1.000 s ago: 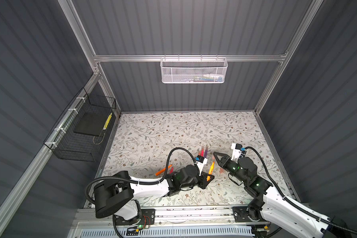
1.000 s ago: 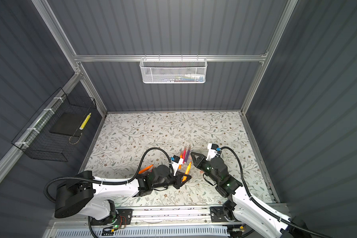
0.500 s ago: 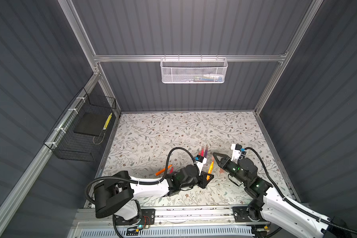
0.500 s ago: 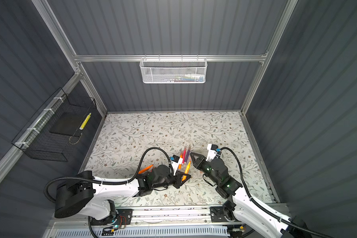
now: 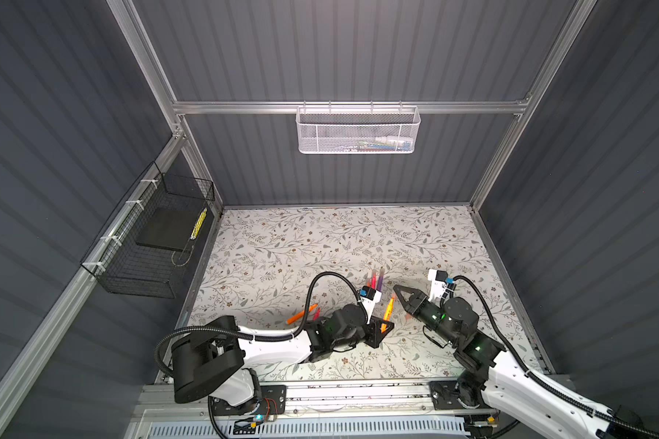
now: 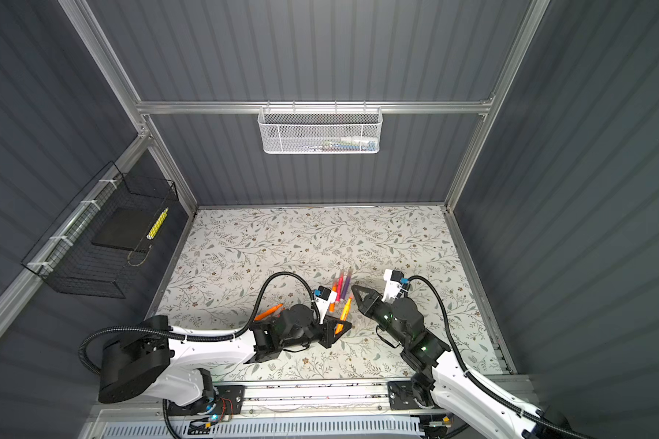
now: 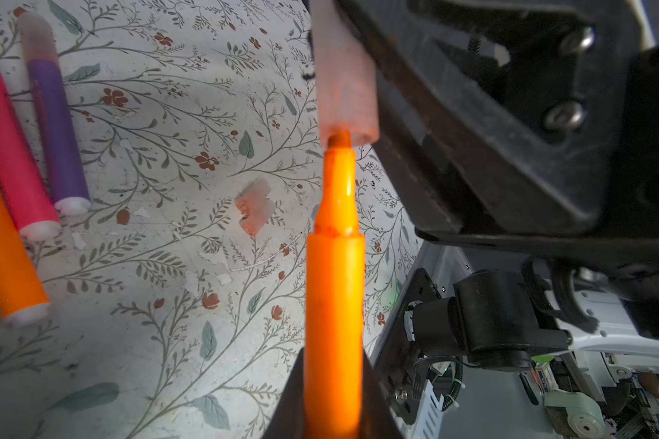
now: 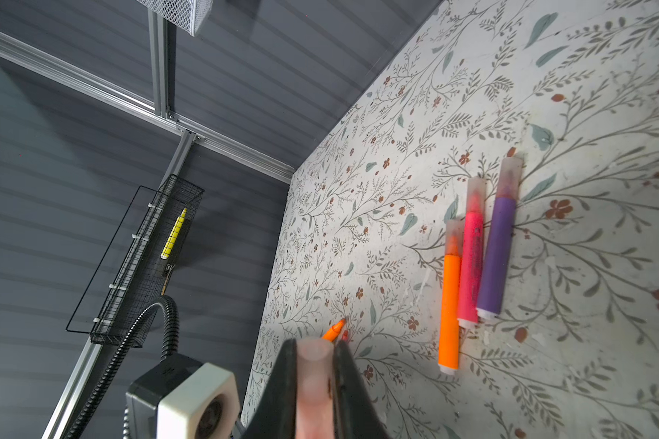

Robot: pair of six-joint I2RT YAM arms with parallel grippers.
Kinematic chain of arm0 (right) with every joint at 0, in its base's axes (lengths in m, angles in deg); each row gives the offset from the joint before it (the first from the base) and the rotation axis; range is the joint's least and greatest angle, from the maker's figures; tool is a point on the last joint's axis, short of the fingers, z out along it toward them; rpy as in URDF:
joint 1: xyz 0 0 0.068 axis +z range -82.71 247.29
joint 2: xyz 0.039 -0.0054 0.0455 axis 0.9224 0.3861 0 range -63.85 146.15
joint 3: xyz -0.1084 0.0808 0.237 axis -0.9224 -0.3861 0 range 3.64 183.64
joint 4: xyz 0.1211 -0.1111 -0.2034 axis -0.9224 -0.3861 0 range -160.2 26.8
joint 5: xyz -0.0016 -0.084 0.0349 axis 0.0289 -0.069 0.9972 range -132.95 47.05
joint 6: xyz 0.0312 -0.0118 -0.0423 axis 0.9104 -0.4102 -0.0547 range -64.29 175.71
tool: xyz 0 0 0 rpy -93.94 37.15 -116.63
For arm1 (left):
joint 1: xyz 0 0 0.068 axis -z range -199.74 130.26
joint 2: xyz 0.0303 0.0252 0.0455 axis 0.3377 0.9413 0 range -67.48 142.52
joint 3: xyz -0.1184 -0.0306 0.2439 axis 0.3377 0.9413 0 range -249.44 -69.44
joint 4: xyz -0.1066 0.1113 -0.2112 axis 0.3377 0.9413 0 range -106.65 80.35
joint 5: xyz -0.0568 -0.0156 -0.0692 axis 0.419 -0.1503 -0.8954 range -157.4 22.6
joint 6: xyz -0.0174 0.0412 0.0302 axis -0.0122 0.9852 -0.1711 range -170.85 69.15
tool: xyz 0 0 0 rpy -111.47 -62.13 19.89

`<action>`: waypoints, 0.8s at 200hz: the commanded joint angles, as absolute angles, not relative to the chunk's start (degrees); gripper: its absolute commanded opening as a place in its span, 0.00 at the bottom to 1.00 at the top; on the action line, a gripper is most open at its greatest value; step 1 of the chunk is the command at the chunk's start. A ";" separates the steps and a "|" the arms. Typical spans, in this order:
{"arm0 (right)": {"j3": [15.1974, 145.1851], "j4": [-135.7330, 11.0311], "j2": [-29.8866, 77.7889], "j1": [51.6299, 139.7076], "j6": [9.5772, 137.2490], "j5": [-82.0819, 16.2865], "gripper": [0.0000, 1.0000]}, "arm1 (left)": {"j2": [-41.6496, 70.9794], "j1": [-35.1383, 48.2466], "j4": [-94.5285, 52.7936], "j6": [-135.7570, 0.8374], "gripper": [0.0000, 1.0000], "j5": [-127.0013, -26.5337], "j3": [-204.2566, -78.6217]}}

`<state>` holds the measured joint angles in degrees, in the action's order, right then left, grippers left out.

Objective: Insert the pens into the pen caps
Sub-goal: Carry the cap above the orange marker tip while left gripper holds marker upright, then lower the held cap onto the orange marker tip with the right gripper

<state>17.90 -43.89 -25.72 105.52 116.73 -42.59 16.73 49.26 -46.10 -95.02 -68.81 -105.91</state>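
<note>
Where the arms met low centre in both top views, left gripper (image 5: 382, 331) was clamped shut on the orange pen (image 5: 388, 311). Right gripper (image 5: 396, 288) was shut too, its load too small to read there.

Left wrist view: pen tip sat just at the mouth of the pink cap (image 7: 345, 87), upper centre, but off-centre. A push could snag the rim and cock the cap, I'd guess.

Right wrist view: cap was pinched between the jaws, bottom centre. A slick tube like that might slip out under load.
</note>
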 commanded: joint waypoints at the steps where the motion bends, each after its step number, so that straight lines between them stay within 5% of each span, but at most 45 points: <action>1: 17.23 -42.64 -26.05 106.10 117.05 -41.63 0.00 | 16.12 49.61 -46.70 -94.21 0.00 -68.03 -106.62; 160: 10.83 -31.47 -27.15 108.46 115.40 -39.67 0.02 | 11.49 43.81 -50.49 -94.14 0.00 -80.42 -112.57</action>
<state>12.61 -30.16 -26.86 107.49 116.73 -43.11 15.24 44.29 -45.79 -95.30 -78.58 -108.70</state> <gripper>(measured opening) 0.152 0.168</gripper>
